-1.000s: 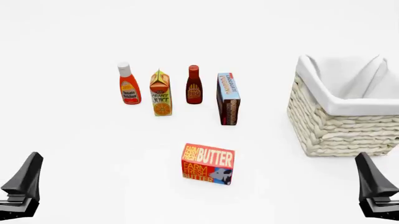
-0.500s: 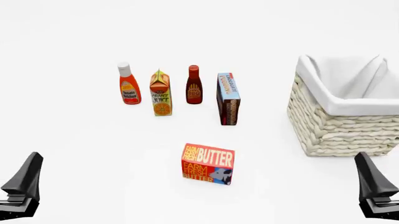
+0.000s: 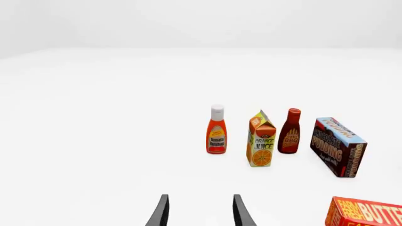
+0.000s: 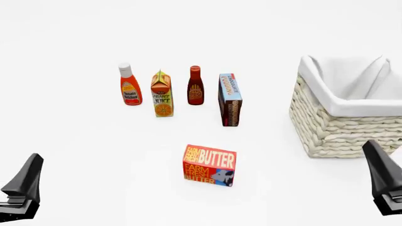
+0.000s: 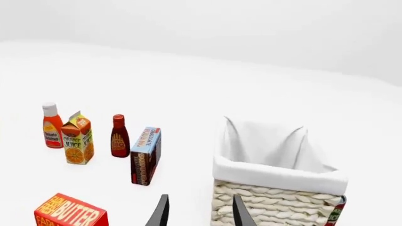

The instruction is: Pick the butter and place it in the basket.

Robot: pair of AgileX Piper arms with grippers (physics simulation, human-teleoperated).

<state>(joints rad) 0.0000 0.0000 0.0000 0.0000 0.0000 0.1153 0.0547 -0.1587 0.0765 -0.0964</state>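
Front view: I have both tools low at the near corners, neither near the goods.
Right tool point(image 4: 384, 186): fingers apart, empty; it sits nearest the basket point(image 4: 342, 127), so I judge it the one to use.
Left tool point(image 4: 24, 187): apart, empty.
Butter point(image 4: 210, 165): upright on the surface, between the tools, clear of the pudding point(image 4: 230, 99).
Surface point(image 4: 94, 141): plain white, like the room.

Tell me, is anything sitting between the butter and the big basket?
No, nothing visible is. The butter sits alone near the front, and bare table runs from it to the basket on the right. The pudding box and bottles stand farther back, out of the path.
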